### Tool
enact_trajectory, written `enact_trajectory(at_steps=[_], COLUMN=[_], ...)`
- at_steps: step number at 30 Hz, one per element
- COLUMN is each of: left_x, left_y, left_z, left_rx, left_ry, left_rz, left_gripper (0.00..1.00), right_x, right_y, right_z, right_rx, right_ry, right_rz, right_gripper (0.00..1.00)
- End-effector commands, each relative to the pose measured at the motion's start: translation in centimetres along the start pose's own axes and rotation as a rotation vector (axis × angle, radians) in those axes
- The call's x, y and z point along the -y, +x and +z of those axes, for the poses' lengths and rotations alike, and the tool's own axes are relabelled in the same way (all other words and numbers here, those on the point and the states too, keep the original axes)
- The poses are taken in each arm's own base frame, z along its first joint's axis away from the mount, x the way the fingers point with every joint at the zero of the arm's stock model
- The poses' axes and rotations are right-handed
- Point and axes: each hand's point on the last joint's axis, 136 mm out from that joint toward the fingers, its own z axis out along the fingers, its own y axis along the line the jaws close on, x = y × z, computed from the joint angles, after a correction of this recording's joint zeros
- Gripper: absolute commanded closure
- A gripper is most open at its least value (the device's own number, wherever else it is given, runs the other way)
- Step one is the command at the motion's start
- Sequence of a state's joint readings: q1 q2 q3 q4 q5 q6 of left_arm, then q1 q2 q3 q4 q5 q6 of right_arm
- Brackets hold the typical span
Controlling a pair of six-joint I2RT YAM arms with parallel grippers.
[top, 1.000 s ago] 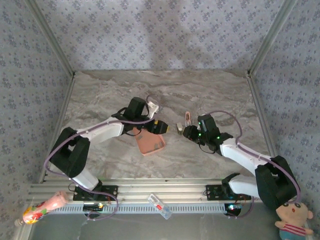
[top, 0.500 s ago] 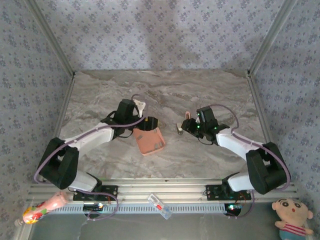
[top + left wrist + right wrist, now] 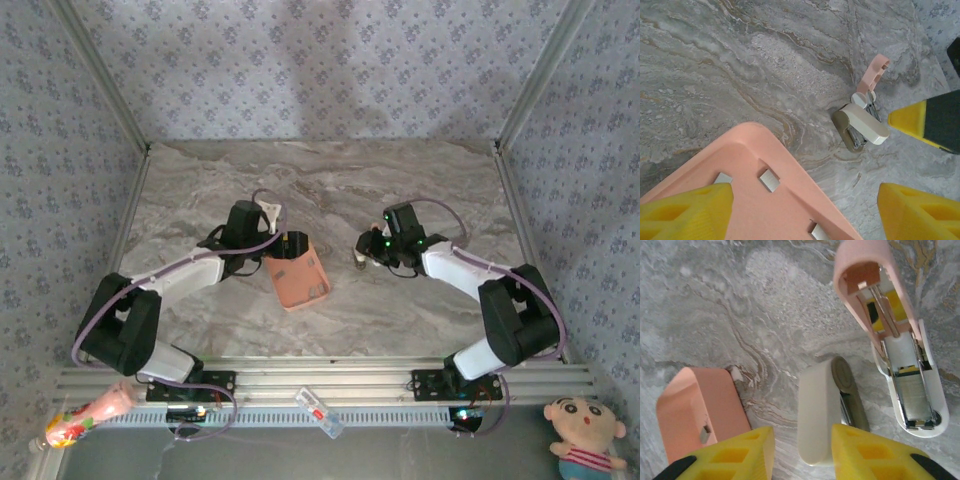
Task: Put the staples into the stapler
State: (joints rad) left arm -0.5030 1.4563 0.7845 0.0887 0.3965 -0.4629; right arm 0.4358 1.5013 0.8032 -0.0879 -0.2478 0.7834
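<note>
**Staples sit in the tray, stapler lies open, much of it half hidden**

From overhead the staples show only as small grey marks in the tray. The left wrist camera shows the staples (image 3: 769,180) as short grey slivers lying in the pink tray (image 3: 765,220). One is partly tucked behind a yellow finger and another is cut by the bottom edge. The tray runs out of that picture too, so I cannot say how many it holds. In the right wrist view only a corner of the tray shows, with one sliver in it.

The stapler (image 3: 860,126) lies on the marble table (image 3: 420,180) just beside the tray, apart from it. Its pink lid is swung back and the metal channel bared. A second, beige stapler reaches down between the right gripper's fingers, whose yellow pads cover its near end. Whether a pad touches it I cannot tell.

The left gripper (image 3: 805,205) hangs over the tray with its jaws spread wide, holding nothing. The right gripper (image 3: 802,442) hangs low over the beige stapler, its jaws a narrow way apart and pinching nothing that I can see.

Off the marble, a doll (image 3: 584,436) sits at the near right corner, cut off below. A colourful bottle (image 3: 85,416) lies at the near left, and a small clear case (image 3: 320,410) rests on the rail.
</note>
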Motion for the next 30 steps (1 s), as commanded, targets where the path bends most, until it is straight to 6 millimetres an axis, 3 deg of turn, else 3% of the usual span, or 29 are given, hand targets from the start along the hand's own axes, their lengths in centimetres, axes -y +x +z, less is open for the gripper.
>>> enact_trajectory(at_steps=[1, 5, 9, 16, 20, 25, 30], left_x=[-0.1, -0.3, -0.3, -0.2, 0.1, 1.1, 2.8], left_y=[0.1, 0.4, 0.3, 0.4, 0.2, -1.1, -2.8], left_z=[0.5, 0.9, 1.1, 1.3, 1.2, 1.2, 2.2], left_rx=[0.004, -0.009, -0.013, -0.027, -0.023, -0.01, -0.028], left_ry=[0.027, 0.026, 0.029, 0.032, 0.042, 0.075, 0.138], left_rz=[-0.02, -0.024, -0.024, -0.019, -0.019, -0.002, 0.019], left_gripper=[0.24, 0.24, 0.24, 0.24, 0.24, 0.24, 0.24], right_x=[0.5, 1.8, 5.5, 8.2, 6.2, 1.5, 0.6], right_y=[0.7, 2.2, 4.8, 6.5, 5.0, 1.5, 0.6], right_z=[0.2, 0.6, 1.7, 2.2, 1.9, -0.6, -3.0], right_rx=[-0.041, -0.078, -0.147, -0.182, -0.15, -0.065, -0.039], right_ry=[0.041, 0.095, 0.198, 0.269, 0.209, 0.118, 0.091], right_rz=[-0.017, -0.023, 0.005, 0.027, -0.003, -0.102, -0.111], right_gripper=[0.69, 0.76, 0.85, 0.88, 0.86, 0.71, 0.7])
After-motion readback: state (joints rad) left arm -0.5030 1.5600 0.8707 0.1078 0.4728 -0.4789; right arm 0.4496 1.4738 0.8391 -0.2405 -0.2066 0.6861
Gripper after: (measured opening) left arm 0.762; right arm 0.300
